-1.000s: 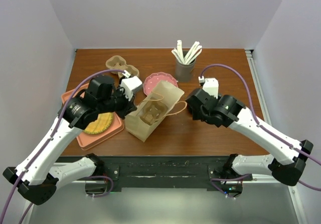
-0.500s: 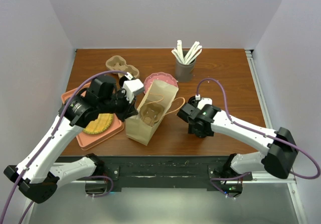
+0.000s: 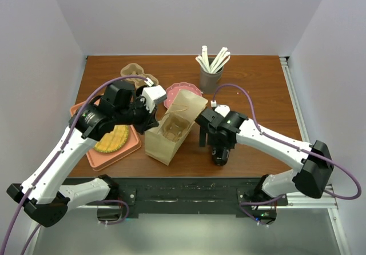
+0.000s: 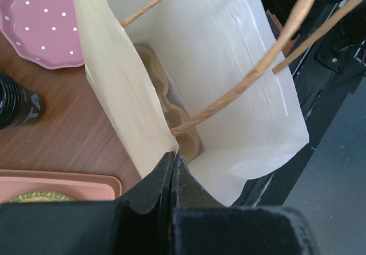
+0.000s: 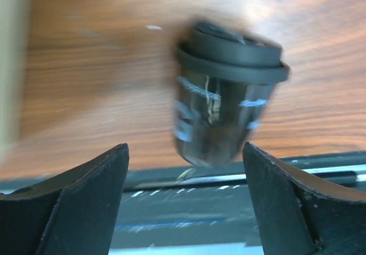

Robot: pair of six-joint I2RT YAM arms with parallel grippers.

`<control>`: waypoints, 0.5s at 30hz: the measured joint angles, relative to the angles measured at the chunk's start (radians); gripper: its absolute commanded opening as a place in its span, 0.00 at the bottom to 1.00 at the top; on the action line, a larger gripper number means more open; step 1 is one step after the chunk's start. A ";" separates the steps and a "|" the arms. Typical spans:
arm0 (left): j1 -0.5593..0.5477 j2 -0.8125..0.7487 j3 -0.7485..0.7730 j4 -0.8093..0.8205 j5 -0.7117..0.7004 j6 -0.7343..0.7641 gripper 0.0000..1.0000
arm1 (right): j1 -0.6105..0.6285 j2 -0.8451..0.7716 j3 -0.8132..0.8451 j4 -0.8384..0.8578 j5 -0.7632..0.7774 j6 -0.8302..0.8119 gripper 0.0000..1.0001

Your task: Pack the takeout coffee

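A tan paper bag (image 3: 159, 147) (image 4: 240, 95) stands open at the table's middle, with a moulded cup carrier (image 3: 171, 130) (image 4: 171, 109) at its bottom. My left gripper (image 3: 152, 123) (image 4: 172, 155) is shut on the bag's near rim, holding the mouth open. A black lidded coffee cup (image 3: 222, 155) (image 5: 229, 95) shows blurred near the table's front edge, right of the bag. My right gripper (image 3: 213, 146) (image 5: 184, 152) stands open around it, with both fingers clear of the cup. I cannot tell whether the cup is upright or tipped.
A second black cup (image 4: 16, 102) sits next to a pink dotted plate (image 3: 182, 92) (image 4: 40, 26). A pink tray (image 3: 123, 149) (image 4: 57, 183) lies left of the bag. Another carrier (image 3: 134, 72) and a grey cup of straws (image 3: 210, 78) stand at the back.
My right arm has swung from the bag's right side toward the near edge, and its jaws have spread wider off the cup. The left gripper has barely moved.
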 measured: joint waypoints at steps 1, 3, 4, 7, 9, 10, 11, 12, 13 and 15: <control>0.000 0.000 0.002 0.001 -0.003 0.000 0.00 | 0.000 0.006 0.037 -0.008 -0.014 -0.005 0.84; 0.000 0.000 0.002 0.001 -0.006 0.000 0.00 | 0.000 0.020 0.103 -0.027 -0.029 -0.003 0.80; 0.000 0.000 0.002 0.001 -0.010 0.000 0.00 | -0.003 0.026 0.131 -0.043 -0.031 0.002 0.78; 0.000 -0.003 0.002 0.001 -0.018 0.000 0.00 | -0.033 0.025 0.184 -0.102 -0.037 0.050 0.70; 0.000 -0.013 -0.001 0.001 -0.023 0.000 0.00 | -0.071 0.019 0.208 -0.131 -0.046 0.083 0.70; 0.000 -0.018 -0.003 0.001 -0.025 0.000 0.00 | -0.096 0.018 0.225 -0.151 -0.049 0.106 0.69; 0.000 -0.026 -0.008 0.000 -0.026 0.000 0.00 | -0.121 0.018 0.241 -0.169 -0.055 0.135 0.69; 0.000 -0.034 -0.012 -0.002 -0.027 0.000 0.00 | -0.146 0.018 0.251 -0.181 -0.069 0.165 0.66; 0.000 -0.039 -0.013 -0.004 -0.028 0.001 0.00 | -0.168 0.016 0.251 -0.189 -0.082 0.192 0.64; 0.000 -0.047 -0.013 -0.004 -0.029 0.001 0.00 | -0.213 0.015 0.240 -0.209 -0.131 0.266 0.59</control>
